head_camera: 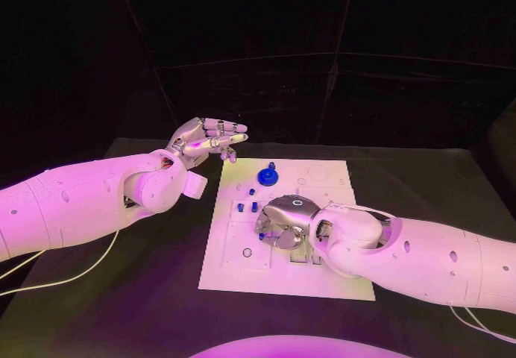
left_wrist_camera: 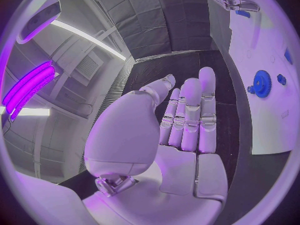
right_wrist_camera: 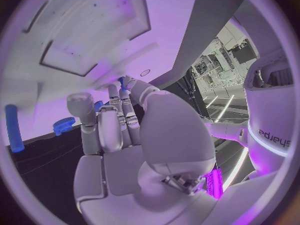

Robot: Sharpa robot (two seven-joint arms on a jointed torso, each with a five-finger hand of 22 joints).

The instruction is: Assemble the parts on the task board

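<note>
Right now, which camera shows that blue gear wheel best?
The left wrist view: the blue gear shows its teeth on the task board. From the head view it is small; the right wrist view shows it edge-on.

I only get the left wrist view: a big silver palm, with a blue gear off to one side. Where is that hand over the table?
Observer: The head view shows the left hand raised off the board's far left corner, holding nothing.
Operator: And the other hand?
Observer: The right hand is low over the board's middle, fingers pointing down at it.
Operator: Any blue pieces I can't see?
Observer: The right wrist view shows a long blue rod lying on the board.
</note>
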